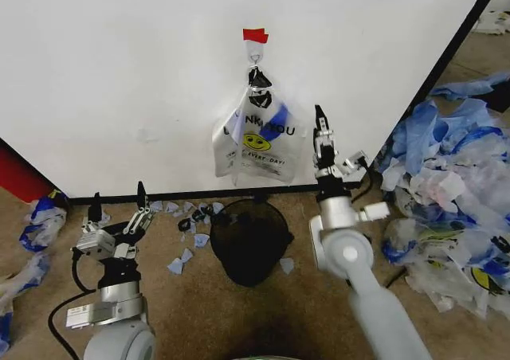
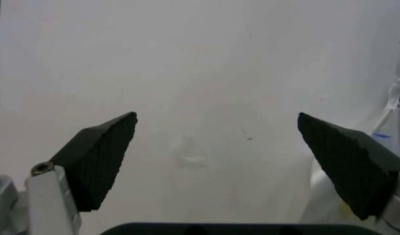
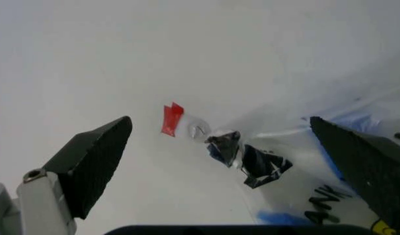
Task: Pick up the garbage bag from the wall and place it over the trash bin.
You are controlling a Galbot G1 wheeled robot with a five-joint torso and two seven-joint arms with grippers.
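- The thin clear plastic garbage bag (image 1: 256, 141) with blue trim, black "THANK YOU" print and a yellow smiley hangs flat against the large plain white wall (image 1: 143, 73), its knotted top caught on a small hook (image 1: 254, 53) just below a red tape patch (image 1: 255, 35).
- In the right wrist view the same bag (image 3: 305, 171) hangs from the silver hook (image 3: 198, 129), with the red tape (image 3: 171, 119) touching the hook's side.
- The small round black wire-mesh trash bin (image 1: 249, 240) stands upright on the brown floor (image 1: 199, 312), directly below the bag and near the wall's black base strip (image 1: 159, 194).
- The right gripper (image 1: 320, 129) is raised, just to the right of the bag and apart from it; its black fingers (image 3: 92, 161) are spread wide, with the hook and the bag's top seen between them.
- The left gripper (image 1: 118, 205) sits low on the left, near the base strip and well apart from the bag, jaws wide and gripping nothing; its fingers (image 2: 98, 159) face bare wall.
- Small blue-and-white plastic scraps (image 1: 185, 258) lie on the floor to the left of the bin.
- A large heap of blue-and-white plastic bags (image 1: 450, 193) lies on the right.
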